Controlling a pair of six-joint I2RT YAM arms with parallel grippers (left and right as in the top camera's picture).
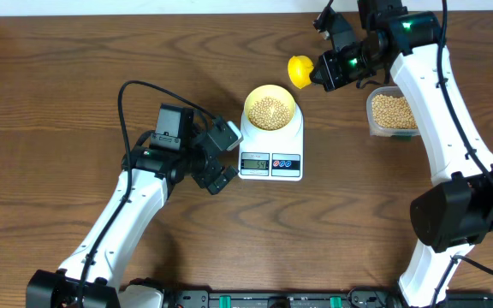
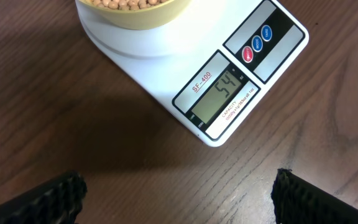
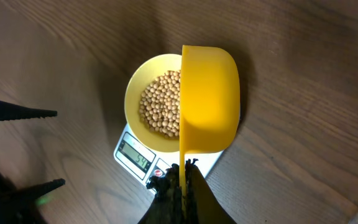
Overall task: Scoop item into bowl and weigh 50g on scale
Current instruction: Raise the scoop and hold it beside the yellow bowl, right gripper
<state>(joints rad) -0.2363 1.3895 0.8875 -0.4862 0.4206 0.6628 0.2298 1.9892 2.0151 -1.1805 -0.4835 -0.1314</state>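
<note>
The left gripper [image 1: 228, 159], spread wide and empty, is placed left of the scale [image 1: 270, 164], on which the bowl [image 1: 248, 104] of beans [image 1: 270, 111] is set. Just right of centre, the scoop [image 1: 299, 71] is pinched by the right gripper [image 1: 319, 70]. From the left wrist is 54 read: overshoot may be worsened if more beans are tipped in.

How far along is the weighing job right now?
Done: beans sit in the bowl on the scale. In hand: the right gripper holds the scoop near the bowl; the left gripper is open, empty. Left: the display reads 54, over target, so a few beans probably need to come out.
</note>
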